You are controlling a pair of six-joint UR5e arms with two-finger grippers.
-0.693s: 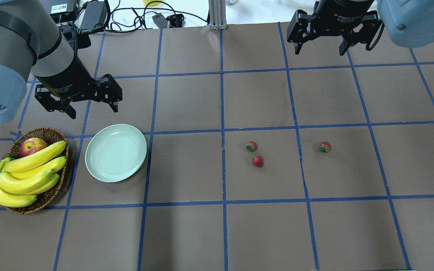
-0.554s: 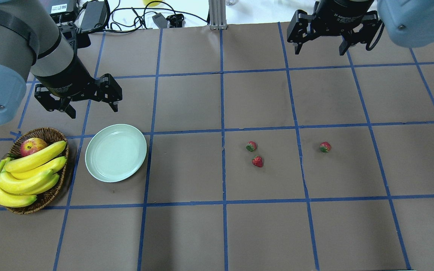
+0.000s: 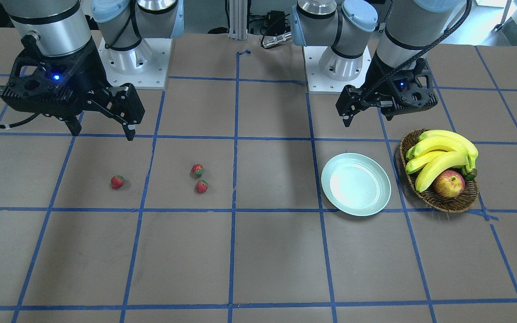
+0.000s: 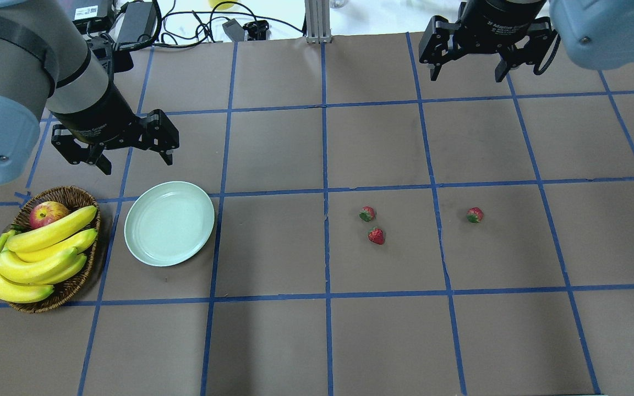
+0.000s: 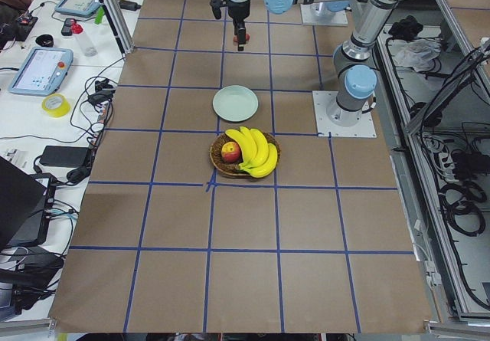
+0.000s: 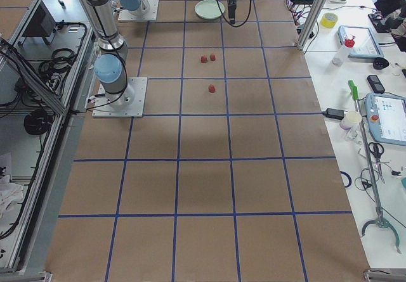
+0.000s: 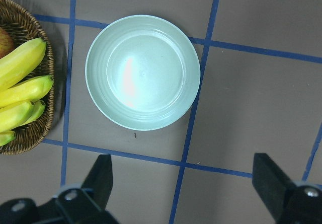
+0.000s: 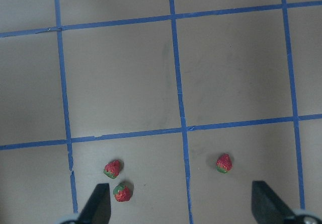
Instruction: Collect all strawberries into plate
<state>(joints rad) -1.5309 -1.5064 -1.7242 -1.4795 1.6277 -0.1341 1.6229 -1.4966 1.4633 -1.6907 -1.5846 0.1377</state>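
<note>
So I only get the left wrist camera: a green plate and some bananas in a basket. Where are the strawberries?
Observer: On the robot's right side of the table. There is a pair of strawberries close together and a lone strawberry farther out. None is in the plate.
Visitor: Is a claw grabbing one?
Observer: No. The right gripper hangs open and empty, above the table beyond them.
Visitor: And the red sliver at the edge of my picture?
Observer: An apple, lying beside the bananas in the basket.
</note>
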